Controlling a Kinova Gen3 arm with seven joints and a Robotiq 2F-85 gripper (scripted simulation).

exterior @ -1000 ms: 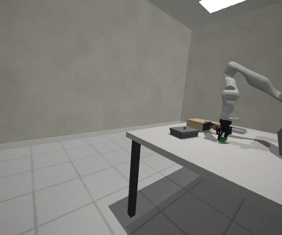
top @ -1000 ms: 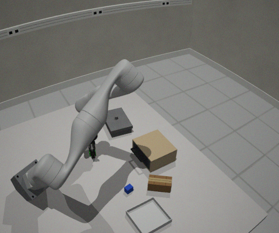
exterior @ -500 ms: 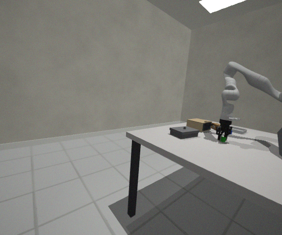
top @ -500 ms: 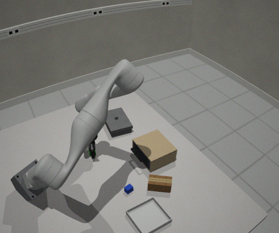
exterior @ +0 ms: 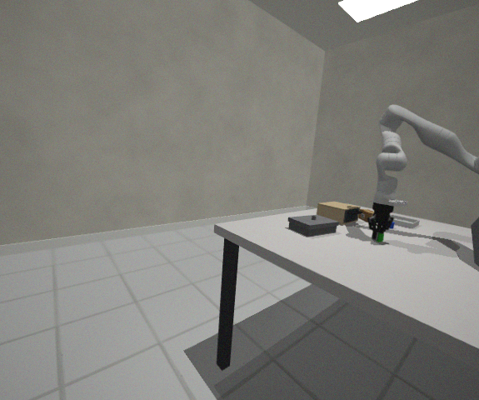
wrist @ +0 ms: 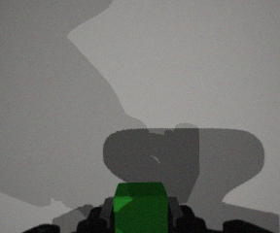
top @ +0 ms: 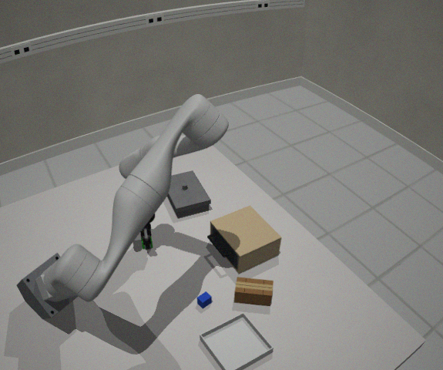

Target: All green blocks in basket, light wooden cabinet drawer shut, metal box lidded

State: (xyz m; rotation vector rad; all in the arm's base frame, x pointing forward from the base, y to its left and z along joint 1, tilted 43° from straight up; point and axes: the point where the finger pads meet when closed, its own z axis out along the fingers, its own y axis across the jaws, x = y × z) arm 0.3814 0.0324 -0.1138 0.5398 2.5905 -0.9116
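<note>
My gripper (top: 146,243) (exterior: 377,235) (wrist: 141,215) points down at the table and is shut on a green block (exterior: 380,237) (wrist: 141,216). Both fingers touch the block's sides, and its foot is at or very near the table top. The grey metal box (top: 193,210) (exterior: 312,229) has its knobbed lid (top: 193,193) on. The light wooden cabinet (top: 249,229) (exterior: 335,212) has a dark front with a dark ledge; whether its drawer is fully shut cannot be told. The shallow, grey-rimmed basket (top: 221,325) (exterior: 409,222) shows no block inside. Its near corner is cut off in the top view.
A small blue block (top: 204,300) (exterior: 391,225) lies between my gripper and the basket. A brown wooden box-like object (top: 253,296) (exterior: 366,214) stands between the cabinet and the basket. The arm partly covers the metal box's left side in the top view.
</note>
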